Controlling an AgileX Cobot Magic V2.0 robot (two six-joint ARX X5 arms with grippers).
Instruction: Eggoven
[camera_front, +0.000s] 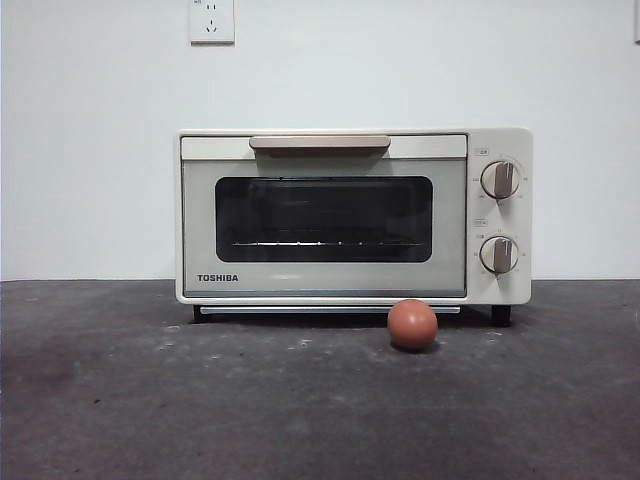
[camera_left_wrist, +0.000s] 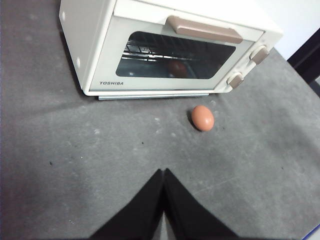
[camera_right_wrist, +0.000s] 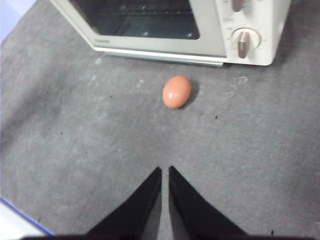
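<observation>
1. Sitting square at the back of the dark grey worktop (camera_front: 120, 400): cream TOSHIBA toaster oven (camera_front: 352, 215), door closed, tan handle (camera_front: 319, 143) across the top edge
2. Visible through the dark glass window (camera_front: 323, 219): a wire rack inside
3. Stacked on the oven's right-hand panel: two grey knobs (camera_front: 499, 180), one above the other
4. Resting on the worktop just in front of the oven door, toward the knob side: reddish-brown egg (camera_front: 412, 324), not touching the oven, lying free
5. Left end effector (camera_left_wrist: 164, 172) hovering over bare worktop, well back from the egg, black jaws pressed together at the tips, gripping nothing
6. Right end effector (camera_right_wrist: 164, 170) likewise above the worktop, short of the egg, jaws nearly together with only a thin slit between them, gripping nothing
7. Mounted on the white wall behind the oven: a white power socket (camera_front: 211, 20)
8. Faintly reflected in the glass from the left wrist camera: a reddish blur
</observation>
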